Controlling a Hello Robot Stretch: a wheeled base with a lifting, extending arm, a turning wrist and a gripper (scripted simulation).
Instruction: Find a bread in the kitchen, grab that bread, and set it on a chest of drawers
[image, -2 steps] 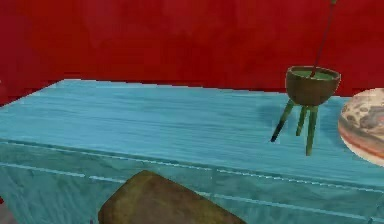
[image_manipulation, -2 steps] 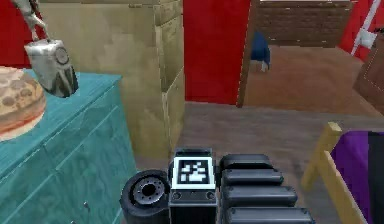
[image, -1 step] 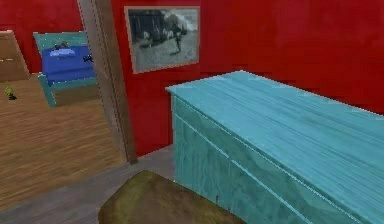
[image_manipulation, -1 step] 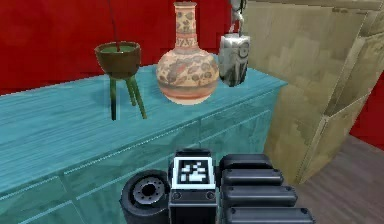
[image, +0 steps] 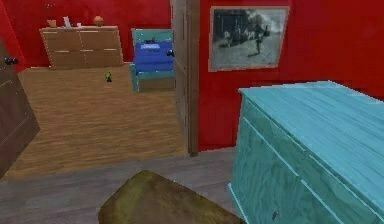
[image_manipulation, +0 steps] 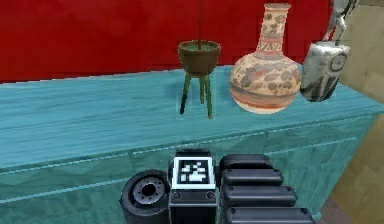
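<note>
A teal chest of drawers (image: 310, 140) stands at the forward view's right. Its top (image_manipulation: 100, 115) runs across the arm side view. A brown rounded lump (image: 160, 203), perhaps bread, lies at the forward view's bottom edge. The arm's white marked square (image_manipulation: 195, 171) and dark segments rise from the arm side view's bottom edge, just in front of the chest. The gripper's dark body (image_manipulation: 147, 195) sits left of the square. Its far end cannot be made out, so I cannot tell whether it holds anything.
On the teal top stand a small green pot on three legs (image_manipulation: 199, 62), a painted vase (image_manipulation: 266, 70) and a shiny metal object (image_manipulation: 324, 68). Red walls carry a framed picture (image: 248, 38). Through a doorway are a wooden dresser (image: 82, 45) and blue furniture (image: 153, 58).
</note>
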